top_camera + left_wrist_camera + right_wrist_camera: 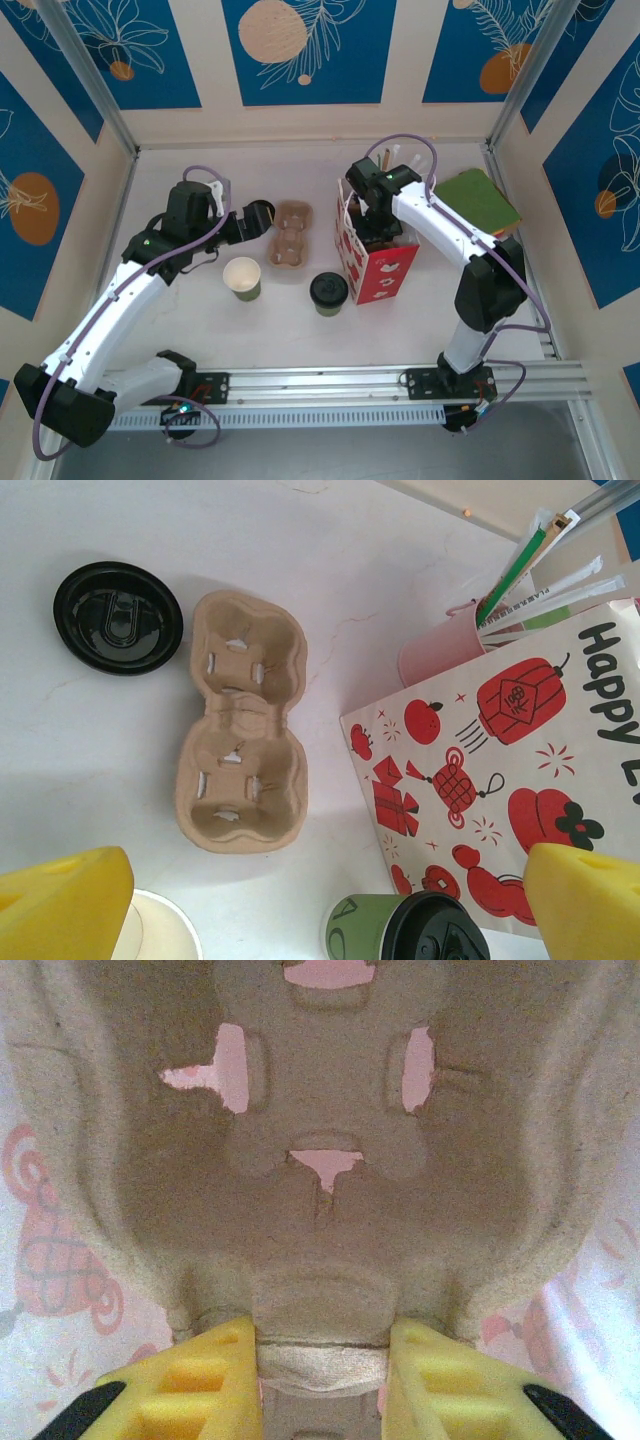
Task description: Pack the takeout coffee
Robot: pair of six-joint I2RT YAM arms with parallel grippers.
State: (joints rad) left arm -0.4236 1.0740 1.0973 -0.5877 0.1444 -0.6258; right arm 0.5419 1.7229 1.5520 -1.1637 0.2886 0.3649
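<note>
Takeout coffee, place: the small green paper cup with a round black plastic lid (328, 292) stands upright on the white table (200, 330). It is the loose item nearest the arm bases, just beside the bag's near left corner, and neither gripper touches it.
Takeout coffee, handling: probably light, with a thin paper wall that would dent under a hard squeeze. The glossy lid looks slippery and only pressed on. Whether the cup is filled cannot be told, so it is best kept level.
Takeout coffee, hold: across the paper body just under the lid rim, with a gentle pinch and never by the lid alone.
Takeout coffee, look: green side with a dark printed mark. The black lid has raised moulding and appears to sit level.
Lidless cup: a green paper cup with a cream inside (242, 278), upright, to the left of the coffee and apart from it.
Bag: a tall red-and-white printed paper bag (385, 268), standing open to the coffee's right.
Right gripper (322, 1345): down inside the bag, with its yellow fingers pinched on the narrow middle bridge of a brown moulded-pulp cup tray (320, 1160).
Table carrier: a second brown pulp two-cup carrier (288, 235) lies flat and empty behind the cups.
Left gripper (325, 880): held above the table over the carrier, yellow pads spread wide and holding nothing.
Loose lid: a round black plastic lid (118, 617) lies just left of the carrier.
Far: a pink cup (440, 650) of wrapped straws (540, 555) stands behind the bag.
</note>
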